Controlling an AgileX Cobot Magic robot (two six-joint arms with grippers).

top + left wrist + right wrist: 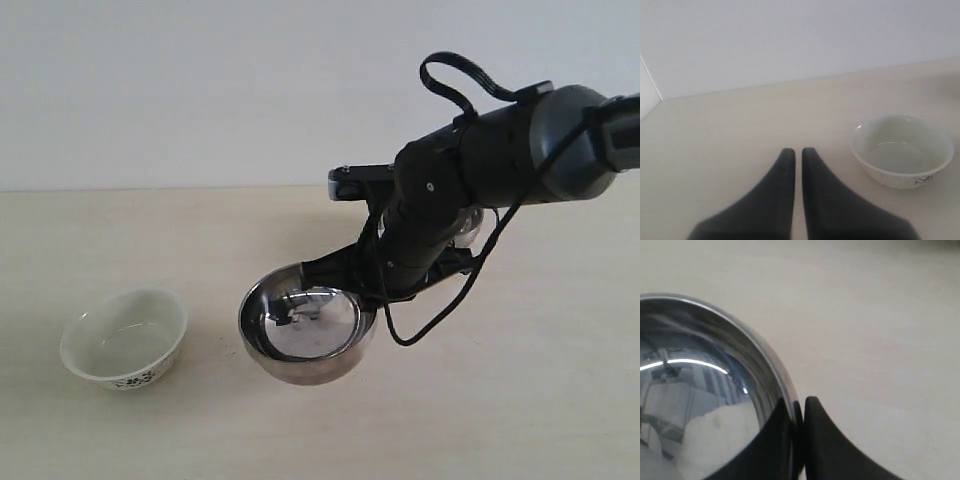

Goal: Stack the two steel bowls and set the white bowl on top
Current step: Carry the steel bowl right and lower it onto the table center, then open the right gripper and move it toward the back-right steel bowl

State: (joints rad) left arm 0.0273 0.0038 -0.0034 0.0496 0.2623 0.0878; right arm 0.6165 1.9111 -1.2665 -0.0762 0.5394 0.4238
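Because a curved bowl wall offers no flat faces, the right gripper (pixel 799 407) takes the near steel bowl (pixel 305 335) by its rim. One finger is inside and one outside, pinched tight on the thin edge at the bowl's 2 o'clock side in the exterior view. This hold leaves the mouth upward and the underside free, which suits lowering it into another bowl. Whether the bowl is clear of the table (pixel 520 400) cannot be told; a shadow lies close beneath it.

At 9 o'clock from this bowl, well apart, the white bowl (pixel 125 340) stands upright on the table, untouched. It goes on last, so its place to the side is judged correct for now. The left gripper (pixel 798 151) is raised well away from it with fingers pressed almost together, holding nothing.

Farther back, at 1 o'clock from the near steel bowl, the second steel bowl (pixel 472 228) shows only as a sliver behind the right arm (pixel 500 150). It is the likely base of the stack; the two are not yet nested.
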